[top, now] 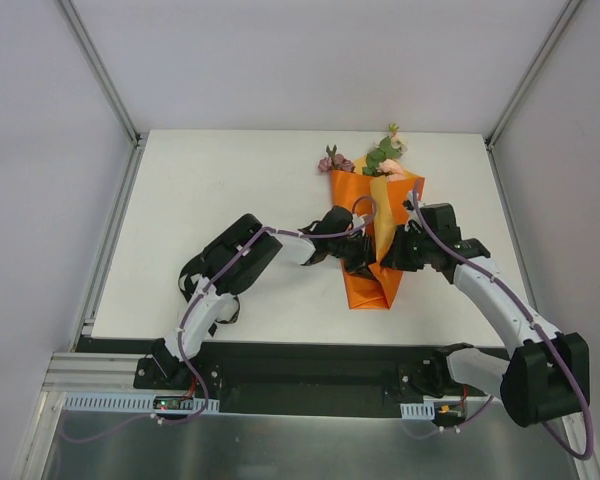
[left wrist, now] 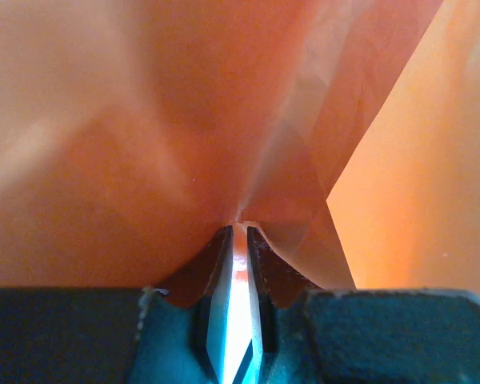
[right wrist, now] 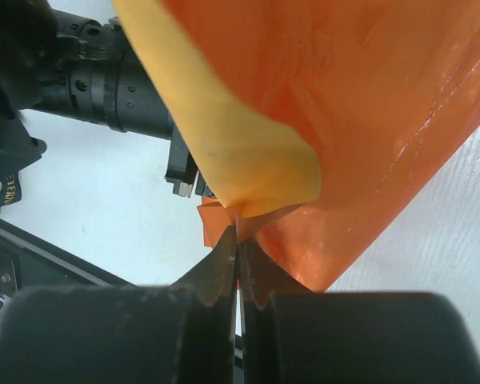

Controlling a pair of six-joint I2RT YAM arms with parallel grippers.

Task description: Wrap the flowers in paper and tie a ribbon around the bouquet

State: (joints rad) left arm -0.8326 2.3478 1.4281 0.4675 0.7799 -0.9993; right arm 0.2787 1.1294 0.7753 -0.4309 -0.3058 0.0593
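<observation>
I have the left gripper point(left wrist: 238, 234) pinched on a fold of the orange paper point(top: 365, 275) and the right gripper point(right wrist: 238, 242) clenched on its curled edge, both low on the cone lying mid-table point(top: 210, 200), seemingly to hold the wrap closed around the flowers point(top: 378, 155) poking out the far end.
</observation>
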